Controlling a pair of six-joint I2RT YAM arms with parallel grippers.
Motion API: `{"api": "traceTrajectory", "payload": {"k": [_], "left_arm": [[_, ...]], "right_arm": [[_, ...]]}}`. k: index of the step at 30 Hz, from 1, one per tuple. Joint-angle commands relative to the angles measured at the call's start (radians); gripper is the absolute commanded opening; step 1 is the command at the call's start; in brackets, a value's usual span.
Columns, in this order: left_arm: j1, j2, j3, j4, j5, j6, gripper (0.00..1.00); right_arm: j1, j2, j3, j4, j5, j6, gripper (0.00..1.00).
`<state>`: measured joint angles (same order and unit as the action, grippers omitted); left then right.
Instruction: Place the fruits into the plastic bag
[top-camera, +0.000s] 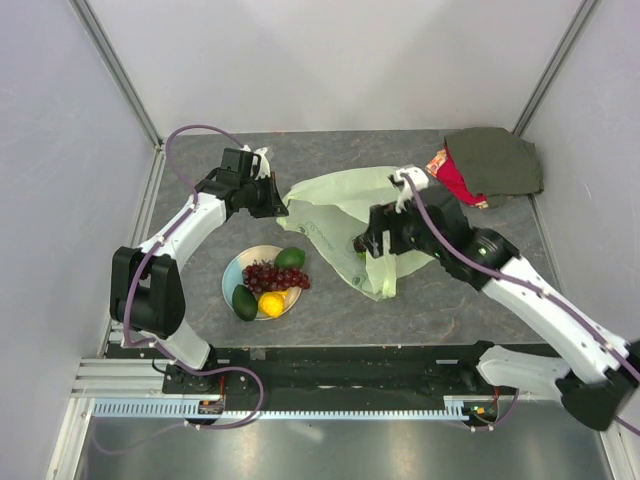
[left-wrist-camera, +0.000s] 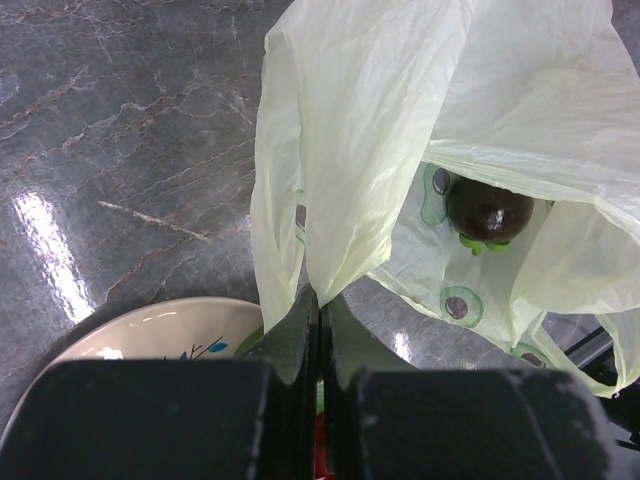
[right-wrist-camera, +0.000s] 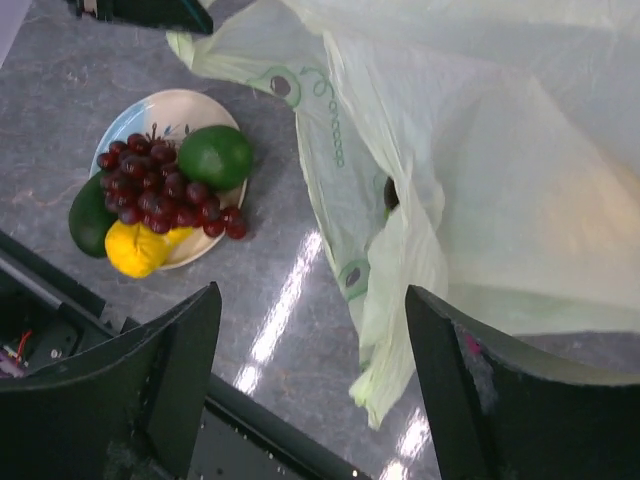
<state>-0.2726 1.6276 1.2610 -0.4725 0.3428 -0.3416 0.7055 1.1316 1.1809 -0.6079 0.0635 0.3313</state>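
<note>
Left gripper (top-camera: 268, 196), jaws clamped on the plastic bag (top-camera: 335, 200) at its left rim; right gripper (top-camera: 374, 242), jaws apart and empty, hovers over the bag. The fruits (top-camera: 271, 279) lie on the plate (top-camera: 232, 270), near-left of the right gripper.

Bright, even overhead light, with white glare streaks on the glossy table (left-wrist-camera: 40, 240).
</note>
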Motion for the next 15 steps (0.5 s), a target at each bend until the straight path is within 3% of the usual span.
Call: {"api": "traceTrajectory", "payload": {"k": [1,5,9,15], "left_arm": [[-0.002,-0.012,0.031,0.031,0.015,-0.023,0.01],[-0.002,-0.015,0.031,0.034,0.012,-0.028,0.01],[-0.002,-0.014,0.031,0.035,0.012,-0.034,0.02],[-0.002,-0.009,0.028,0.038,0.016,-0.039,0.02]], "right_arm": [[0.003,-0.113,-0.18,-0.026,-0.086,0.11,0.8],[0.003,-0.226,-0.279,-0.056,-0.07,0.14,0.7],[0.002,-0.242,-0.357,-0.032,-0.134,0.137,0.67],[-0.003,-0.217,-0.418,-0.02,-0.07,0.149,0.66]]}}
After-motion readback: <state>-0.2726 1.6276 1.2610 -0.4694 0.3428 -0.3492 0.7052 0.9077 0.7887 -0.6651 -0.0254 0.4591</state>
